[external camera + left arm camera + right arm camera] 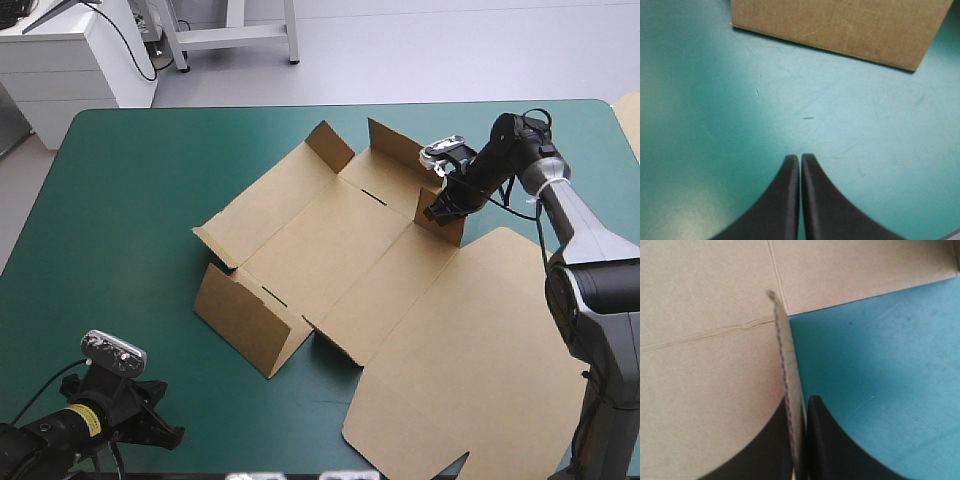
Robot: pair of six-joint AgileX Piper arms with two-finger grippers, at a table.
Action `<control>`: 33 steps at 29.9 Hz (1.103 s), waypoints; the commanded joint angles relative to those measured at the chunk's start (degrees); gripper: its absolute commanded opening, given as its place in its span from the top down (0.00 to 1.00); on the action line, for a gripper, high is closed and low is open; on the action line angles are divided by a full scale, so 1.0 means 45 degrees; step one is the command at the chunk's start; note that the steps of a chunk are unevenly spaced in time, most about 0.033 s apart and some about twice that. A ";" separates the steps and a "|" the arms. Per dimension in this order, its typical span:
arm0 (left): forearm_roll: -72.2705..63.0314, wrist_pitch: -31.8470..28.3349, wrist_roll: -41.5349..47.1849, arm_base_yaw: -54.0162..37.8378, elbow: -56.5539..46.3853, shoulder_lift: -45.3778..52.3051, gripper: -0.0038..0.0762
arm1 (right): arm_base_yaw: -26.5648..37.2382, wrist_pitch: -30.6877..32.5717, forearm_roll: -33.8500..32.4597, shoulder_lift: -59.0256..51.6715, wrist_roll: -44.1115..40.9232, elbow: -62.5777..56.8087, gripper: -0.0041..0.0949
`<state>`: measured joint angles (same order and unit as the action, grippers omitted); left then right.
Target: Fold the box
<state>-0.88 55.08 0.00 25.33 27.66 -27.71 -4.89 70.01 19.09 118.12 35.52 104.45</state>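
The brown box (340,250) lies mid-worktop (130,180), some walls raised. The right gripper (799,402) pinches an upright flap (785,350) at its far right side. The left gripper (800,159) sits closed and empty, near left. The board looks light and stiff, best held by flap edges.

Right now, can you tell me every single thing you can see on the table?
brown cardboard box: one, brown, a cut sheet in the middle of the table, some walls raised, its widest panel flat toward the near right.
teal-green table cover: one, teal-green, under the box.
left pincer: one, black fingers, shut on nothing, over bare cover near the table's near left corner, a raised wall of the box ahead of it.
right pincer: one, black fingers, shut on an upright flap at the box's far right side.
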 commanded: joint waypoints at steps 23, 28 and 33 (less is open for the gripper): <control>0.0016 -0.0625 0.0000 0.0080 0.0437 -0.0079 0.96 | -0.3193 -0.0991 0.0438 -0.0730 0.9241 0.2439 0.98; 0.0016 -0.0625 0.0000 0.0080 0.0437 -0.0079 0.96 | -0.3585 -0.1210 0.0970 -0.0722 0.9272 0.2439 0.98; 0.0016 -0.0786 0.0140 0.0080 0.0412 -0.0079 0.96 | -0.3780 -0.1293 0.2265 -0.0722 0.9697 0.2439 0.98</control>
<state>-0.87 54.82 0.00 25.33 27.66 -27.71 -21.47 65.82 23.98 118.34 77.48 113.57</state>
